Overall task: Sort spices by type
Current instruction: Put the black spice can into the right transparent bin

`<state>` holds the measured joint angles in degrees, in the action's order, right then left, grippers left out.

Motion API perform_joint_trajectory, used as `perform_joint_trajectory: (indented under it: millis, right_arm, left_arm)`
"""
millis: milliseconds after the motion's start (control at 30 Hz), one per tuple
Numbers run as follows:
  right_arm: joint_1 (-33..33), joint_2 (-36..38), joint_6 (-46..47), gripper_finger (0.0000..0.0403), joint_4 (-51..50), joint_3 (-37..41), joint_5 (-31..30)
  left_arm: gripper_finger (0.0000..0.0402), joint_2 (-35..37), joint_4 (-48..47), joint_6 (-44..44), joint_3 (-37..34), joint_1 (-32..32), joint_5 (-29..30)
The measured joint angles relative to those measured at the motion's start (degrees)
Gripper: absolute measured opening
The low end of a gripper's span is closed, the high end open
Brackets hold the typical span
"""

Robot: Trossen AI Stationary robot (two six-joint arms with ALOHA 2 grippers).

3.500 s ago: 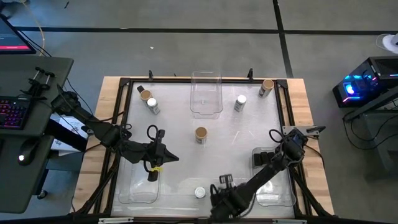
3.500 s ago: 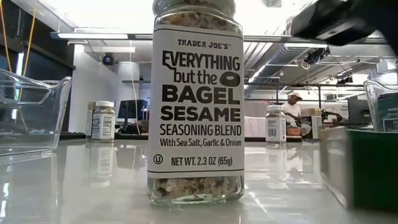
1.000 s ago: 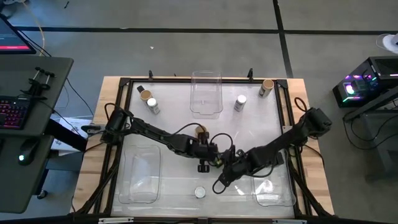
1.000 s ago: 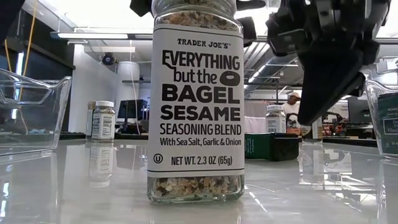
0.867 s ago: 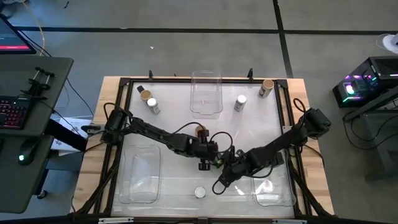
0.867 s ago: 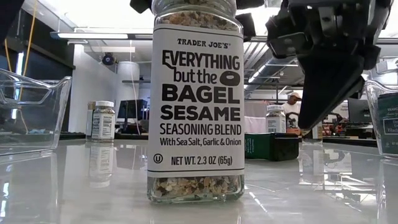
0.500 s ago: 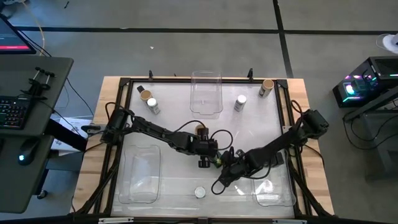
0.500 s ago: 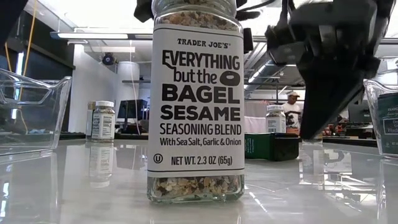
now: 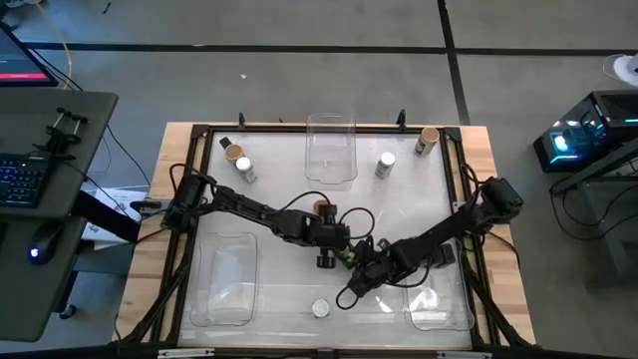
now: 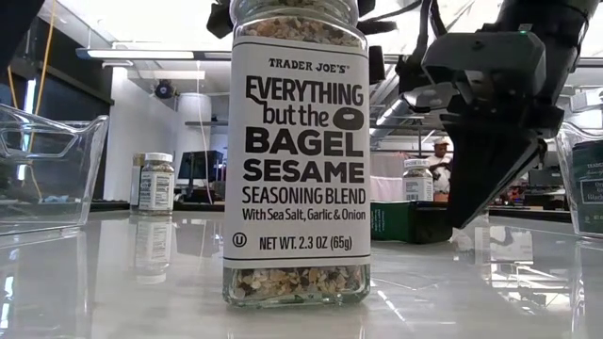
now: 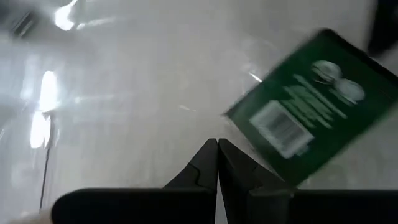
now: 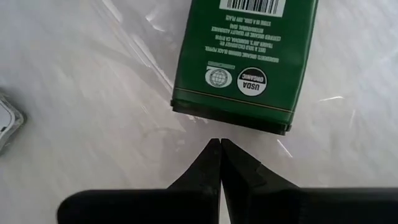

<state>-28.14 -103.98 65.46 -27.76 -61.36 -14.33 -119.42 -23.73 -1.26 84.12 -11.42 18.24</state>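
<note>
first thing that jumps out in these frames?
The bagel seasoning jar fills the low view, standing right in front of that camera at the table's near edge. At mid-table, the left gripper and right gripper, both shut, close in on a green box lying flat on the table; neither holds it.

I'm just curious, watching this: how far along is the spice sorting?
Barely begun. One green box seems to lie in the clear plastic bin. Nothing is gripped: the shut left gripper and right gripper point at a dark green rectangular box on the table. Tan-lidded jars and white-lidded jars stand scattered.
</note>
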Motion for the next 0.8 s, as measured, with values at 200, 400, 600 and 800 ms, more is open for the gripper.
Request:
perform_joint_trajectory:
  millis: [200, 400, 600, 800]
  right_arm:
    - [0.0, 0.0, -1.3, 0.0, 0.0, 0.0, 0.0]
    - [0.0, 0.0, -1.4, 0.0, 0.0, 0.0, 0.0]
    - [0.0, 0.0, -1.6, 0.0, 0.2, 0.0, 0.3]
    - [0.1, -0.4, -4.1, 0.0, -0.1, 0.0, -0.1]
  left_arm:
    - [0.0, -0.2, 0.0, -14.2, 0.0, 0.0, -4.0]
    - [0.0, -0.3, 0.7, -21.0, -0.1, 0.1, 1.4]
    - [0.0, -0.4, 0.9, -24.8, -0.1, 0.2, 2.9]
    - [0.0, -2.8, 0.7, -24.6, -0.1, 0.1, 1.9]
